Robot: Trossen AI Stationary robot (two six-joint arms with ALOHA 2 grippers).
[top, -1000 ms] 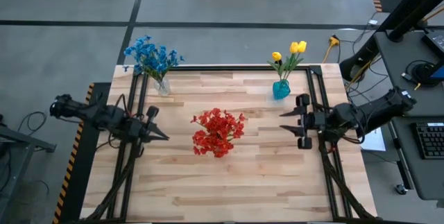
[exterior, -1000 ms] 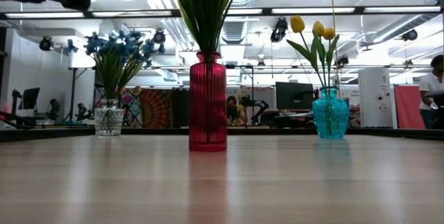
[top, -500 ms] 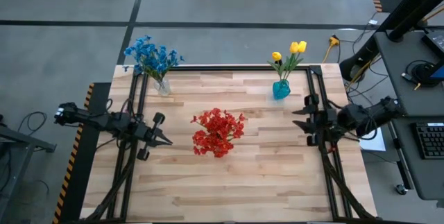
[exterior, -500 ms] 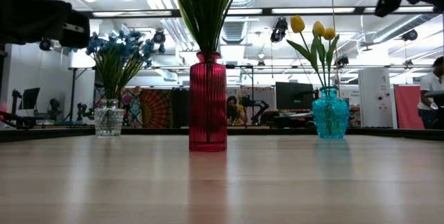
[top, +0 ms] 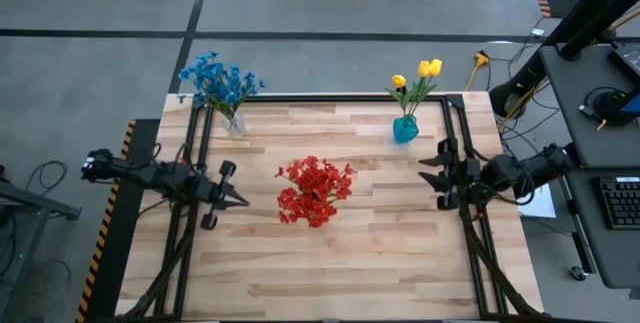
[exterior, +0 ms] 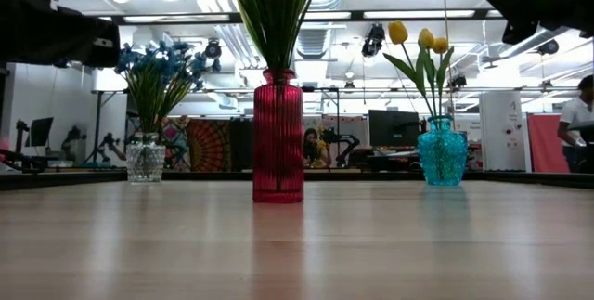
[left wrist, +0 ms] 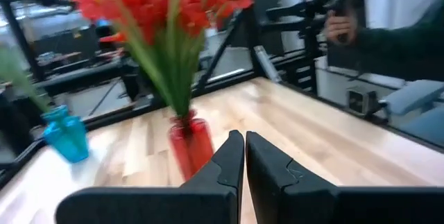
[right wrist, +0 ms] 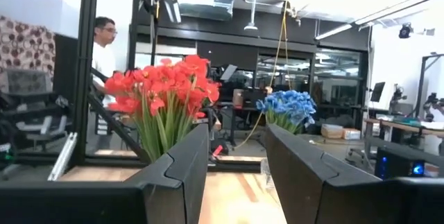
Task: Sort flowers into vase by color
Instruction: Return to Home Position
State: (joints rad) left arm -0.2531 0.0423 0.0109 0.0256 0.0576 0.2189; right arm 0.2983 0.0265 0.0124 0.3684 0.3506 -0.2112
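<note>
Though sorting looks done, nothing is held

Reds (top: 315,190) sit vased mid-frame, blues (top: 218,81) upper left, tulips (top: 420,73) upper right; likely light, floppy, best pinched by the stem. Left gripper (top: 232,198) at left is closed on nothing; right gripper (top: 430,175) at right gapes empty.

red flowers (top: 315,190), blue flowers (top: 218,80), yellow tulips (top: 425,70), pale wood table (top: 330,263).
</note>
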